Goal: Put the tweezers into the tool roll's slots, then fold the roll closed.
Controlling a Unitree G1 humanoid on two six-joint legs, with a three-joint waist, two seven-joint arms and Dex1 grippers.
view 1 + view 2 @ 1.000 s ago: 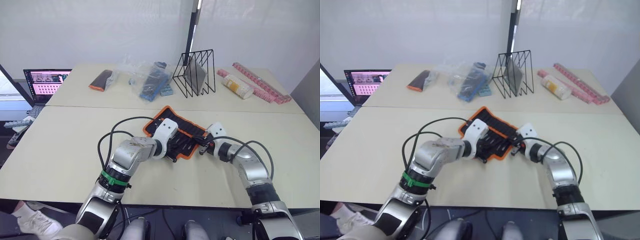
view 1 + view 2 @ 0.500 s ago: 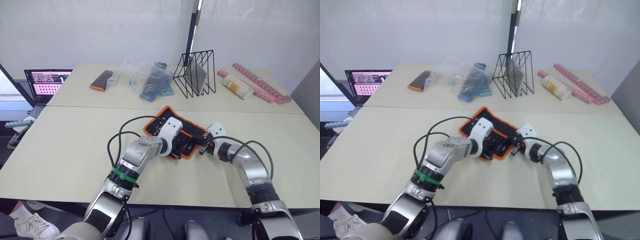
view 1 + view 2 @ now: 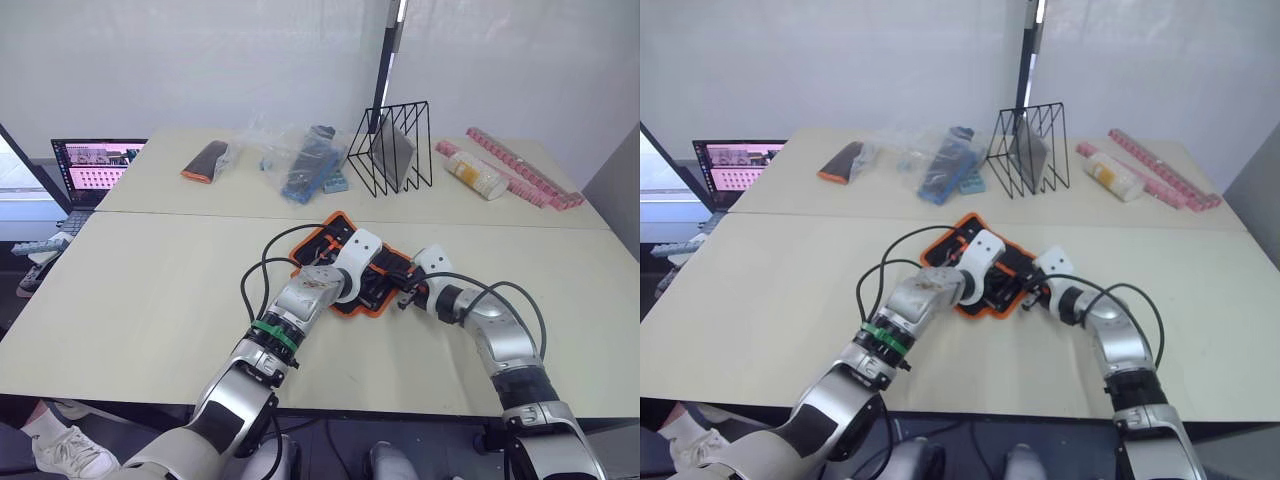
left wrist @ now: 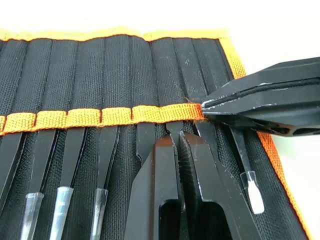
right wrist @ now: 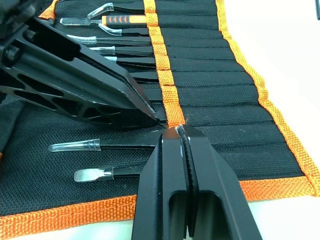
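The tool roll [image 3: 322,244] lies open on the near table, black with orange binding [image 4: 90,117]. Several black tweezers [image 4: 107,150] sit in its slots, clear caps on their tips. At the roll's right end my left gripper [image 4: 178,138] is shut on a tweezer shaft where it enters a slot under the orange band. My right gripper [image 5: 176,131] is shut on the tool roll's orange band right beside it, and its fingers [image 4: 260,102] reach in from the side. Two capped tweezers [image 5: 107,145] lie in the end slots near the right gripper.
On the far table stand a black wire rack [image 3: 390,148], a clear bag of blue items [image 3: 300,165], a small black-and-orange pouch [image 3: 204,160], a bottle [image 3: 475,172] and pink strips [image 3: 525,168]. A laptop [image 3: 95,165] sits at far left. Black cables loop over my left arm.
My left gripper has moved right along the roll until its fingertips meet the right gripper at the orange band. The right gripper has stayed where it was.
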